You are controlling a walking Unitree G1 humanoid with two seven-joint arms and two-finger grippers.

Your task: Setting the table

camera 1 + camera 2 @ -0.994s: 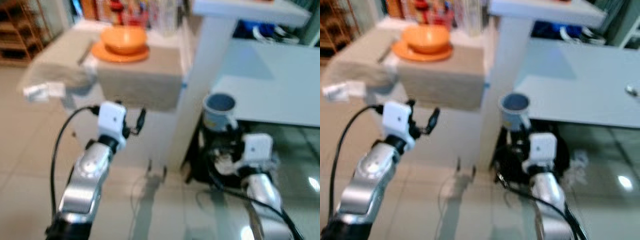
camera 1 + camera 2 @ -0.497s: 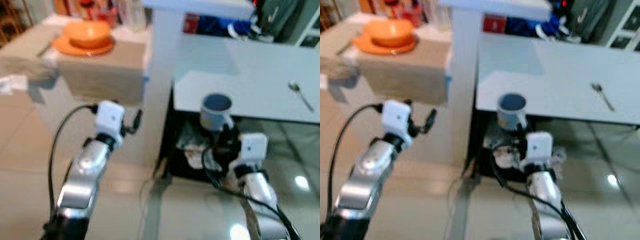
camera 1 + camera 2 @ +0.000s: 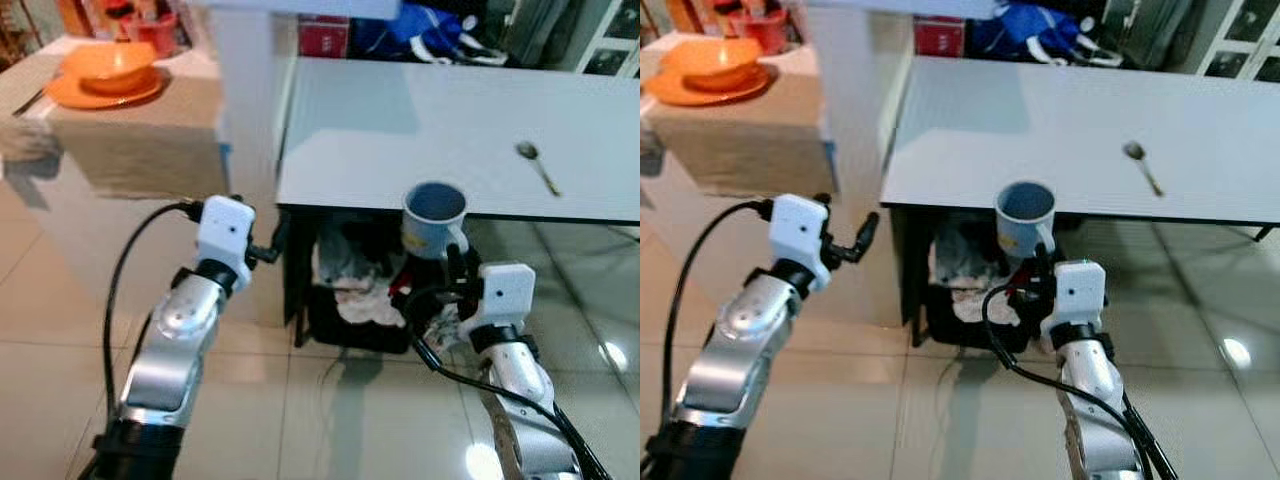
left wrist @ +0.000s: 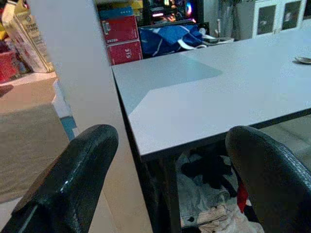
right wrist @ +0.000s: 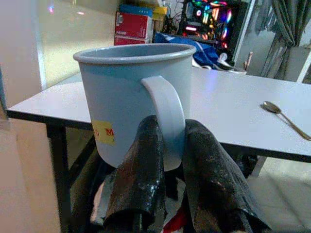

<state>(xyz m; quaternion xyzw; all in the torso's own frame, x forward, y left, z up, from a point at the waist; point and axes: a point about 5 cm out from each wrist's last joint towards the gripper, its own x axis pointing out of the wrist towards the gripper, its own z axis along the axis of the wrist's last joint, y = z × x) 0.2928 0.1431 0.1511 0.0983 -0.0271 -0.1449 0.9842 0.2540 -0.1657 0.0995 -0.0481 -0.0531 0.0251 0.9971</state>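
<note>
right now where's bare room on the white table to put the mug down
The white table is bare from its near left corner across to the spoon, and beyond the spoon to the right edge. The blue bag is beyond the far edge. The right gripper holds the mug by its handle just off the near edge.

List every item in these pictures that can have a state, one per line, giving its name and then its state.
Light blue enamel mug: upright, held by its handle, off the table.
Right gripper: shut on the mug's handle.
Left gripper: open, holding nothing.
Silver metal spoon: lying flat on the white table.
Orange bowl: upright, on the orange plate.
</note>
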